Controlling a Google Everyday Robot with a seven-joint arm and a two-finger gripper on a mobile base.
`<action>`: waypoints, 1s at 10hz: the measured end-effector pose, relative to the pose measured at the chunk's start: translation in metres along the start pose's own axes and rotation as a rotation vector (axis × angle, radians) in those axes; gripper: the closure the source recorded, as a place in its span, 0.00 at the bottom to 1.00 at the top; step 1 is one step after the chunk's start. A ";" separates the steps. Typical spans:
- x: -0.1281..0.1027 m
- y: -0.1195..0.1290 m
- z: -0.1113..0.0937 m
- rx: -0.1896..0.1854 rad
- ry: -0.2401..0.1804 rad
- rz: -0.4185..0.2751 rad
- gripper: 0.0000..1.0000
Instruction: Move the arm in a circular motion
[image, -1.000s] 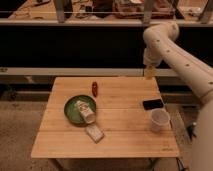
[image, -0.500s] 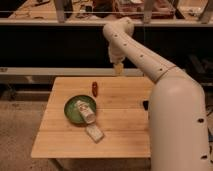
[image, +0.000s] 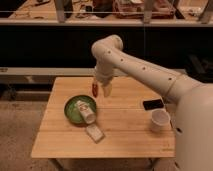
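Reaching in from right, arm (image: 142, 72) bends down over wooden table (image: 125, 137); gripper (image: 106, 90) hangs just beside small red item (image: 94, 90), near green plate (image: 71, 111). Gripper's state: can't tell

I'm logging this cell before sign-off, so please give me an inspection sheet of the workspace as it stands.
Surface: wooden table, on a speckled floor.
Job's things: arm reaches in from the right over the table's rear, tip pointing down.
Clutter: green plate holding a tipped white container; pale packet in front of it; small red object; flat black object; upright white cup.
Grippers: gripper hangs above the table, beside the red object, behind the plate.
Cables: nothing seen.
Surroundings: dark bench behind, cluttered shelf above.
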 end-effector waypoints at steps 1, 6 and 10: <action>-0.012 0.035 -0.005 0.005 -0.007 -0.045 0.35; -0.014 0.200 -0.004 -0.047 -0.007 -0.080 0.35; 0.087 0.271 -0.022 0.002 0.106 0.199 0.35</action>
